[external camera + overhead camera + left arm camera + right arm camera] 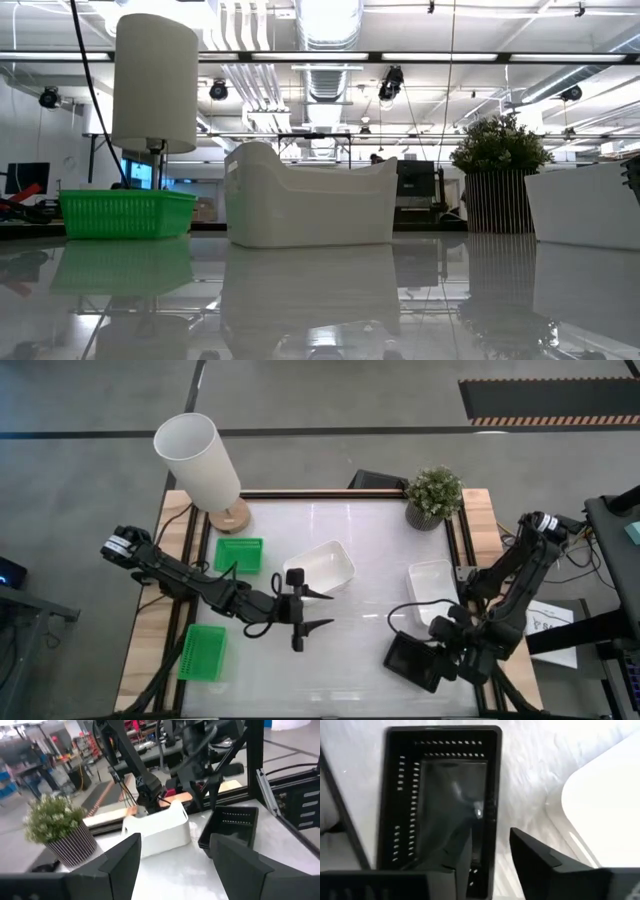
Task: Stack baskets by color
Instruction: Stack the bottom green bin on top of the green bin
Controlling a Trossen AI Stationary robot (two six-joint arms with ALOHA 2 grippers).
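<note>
the desk point(360, 660) carries the lampshade point(197, 458) and potted plant point(433, 495) along its far edge, out of the working area. the baskets lie sorted loosely by colour: two green baskets point(239, 554) on the left side, a white basket point(320, 569) tilted at centre, another white basket point(432, 580) to the right, and a black basket point(415, 658) at the near right, likely a stack being built. the right gripper point(490, 855) sits over the black basket's rim with its jaws partly parted, well above the wall. the left gripper point(300, 610) hangs at centre, spread wide and empty, just beside the centre white basket.
</note>
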